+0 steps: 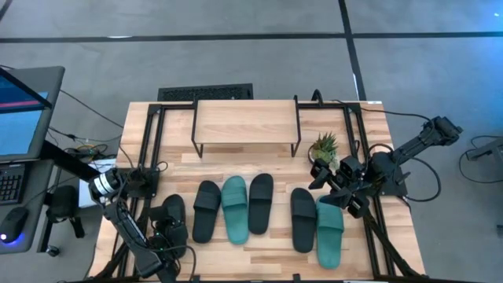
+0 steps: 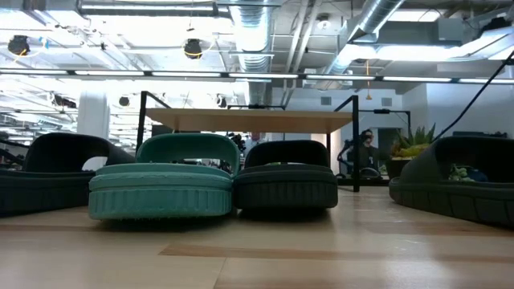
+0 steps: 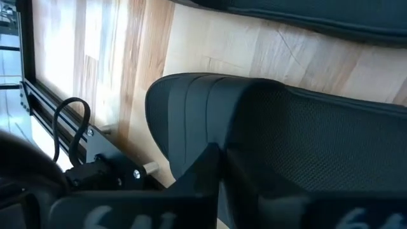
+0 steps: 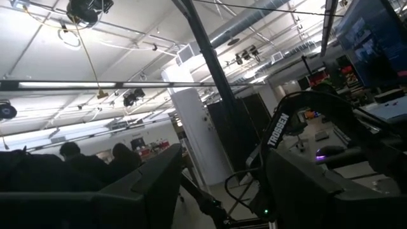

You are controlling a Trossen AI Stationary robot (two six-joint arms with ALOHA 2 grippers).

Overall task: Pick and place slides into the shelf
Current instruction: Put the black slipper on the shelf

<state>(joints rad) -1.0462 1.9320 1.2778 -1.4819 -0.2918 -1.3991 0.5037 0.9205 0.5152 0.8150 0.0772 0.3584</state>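
Observation:
Five slides lie in a row in front of the shelf (image 1: 245, 122): black (image 1: 206, 211), teal (image 1: 234, 209), black (image 1: 260, 203), black (image 1: 302, 219) and teal (image 1: 330, 230). A sixth, black slide (image 1: 173, 211) lies flat at the table's left, its sole on the wood. My left gripper (image 1: 167, 236) is shut on nothing, low over its near part. My right gripper (image 1: 327, 179) hangs open above the table's right side, tipped upward, with nothing between its fingers (image 4: 152, 191). My left gripper comes slanting down from the table's left and closes its two fingers (image 3: 197, 172) on nothing by the black slide's side edge (image 3: 219, 145), just behind its smooth ribbed rounded end (image 3: 191, 108). The slide lies flat on the table.
A small potted plant (image 1: 324, 146) stands right of the shelf. Black frame rails (image 1: 149, 149) run along both table sides. A keyboard (image 1: 206, 93) lies behind the shelf, and a monitor (image 1: 20, 110) stands off the table's left. In the low view the teal slide (image 2: 161, 189) fills the foreground.

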